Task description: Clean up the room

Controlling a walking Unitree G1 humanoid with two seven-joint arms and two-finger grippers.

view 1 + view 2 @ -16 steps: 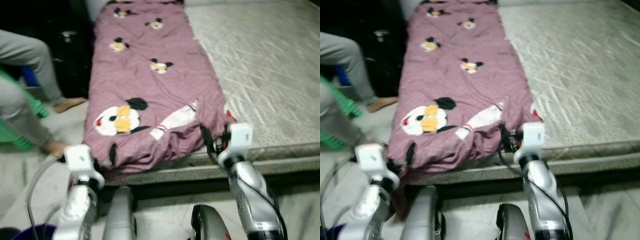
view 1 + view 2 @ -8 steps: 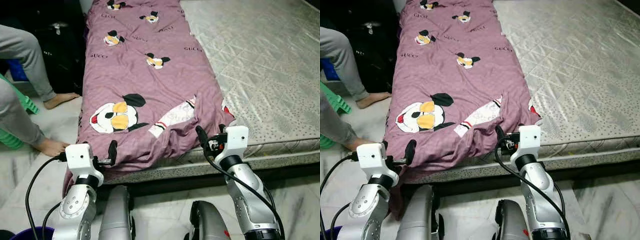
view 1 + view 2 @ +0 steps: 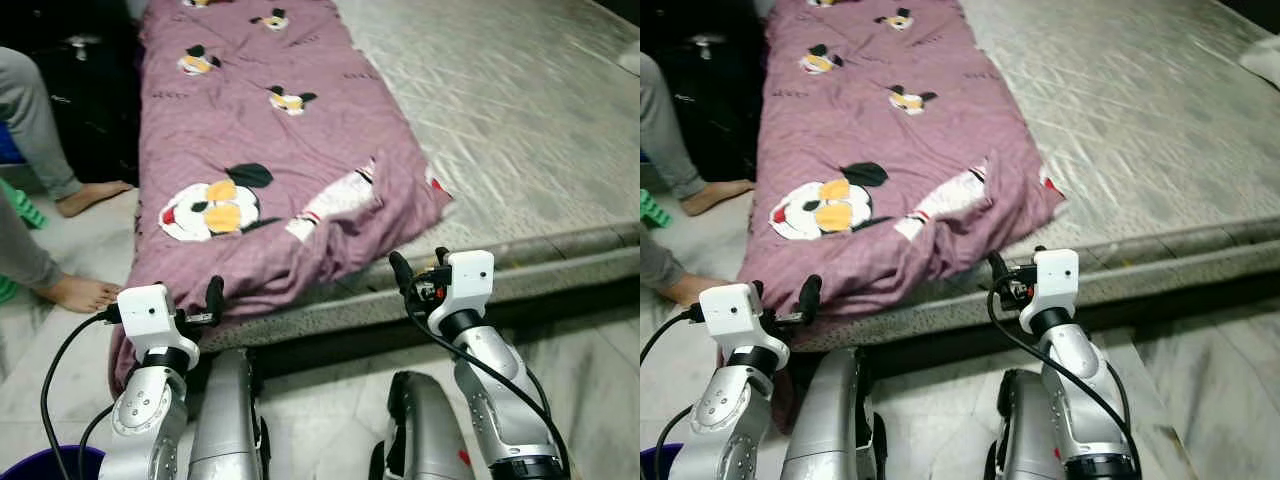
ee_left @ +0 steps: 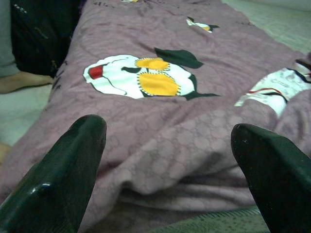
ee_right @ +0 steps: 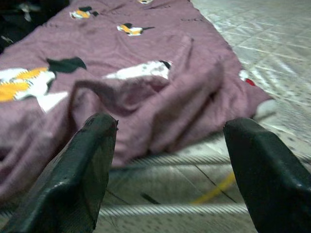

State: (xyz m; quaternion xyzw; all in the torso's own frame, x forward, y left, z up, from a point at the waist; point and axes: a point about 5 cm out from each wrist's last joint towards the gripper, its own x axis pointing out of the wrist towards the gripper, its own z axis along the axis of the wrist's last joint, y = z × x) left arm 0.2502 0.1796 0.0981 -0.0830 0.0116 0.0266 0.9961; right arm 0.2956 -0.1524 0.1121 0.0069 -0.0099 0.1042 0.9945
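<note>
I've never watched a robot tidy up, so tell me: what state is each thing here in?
Blanket: folded lengthwise along the mattress's left side, rumpled at the near end.
Mattress: bare.
Left gripper: open, holding nothing.
Right gripper: open, holding nothing.
Person: barefoot beside the bed.

One purple blanket (image 3: 270, 150) lies ahead of both claws, on one mattress (image 3: 520, 120) — its bare part stretching beyond the right claw (image 3: 420, 270). Two claws in all: the right, and the left claw (image 3: 195, 300), each with two black fingers spread apart. On the blanket, five cartoon mouse heads can be counted — one large head (image 3: 212, 210) just past the left claw, four small ones farther off. Two bare feet (image 3: 80, 294) of one person show out to the left claw's side. One purple bucket (image 3: 45, 465) sits below the left arm.
</note>
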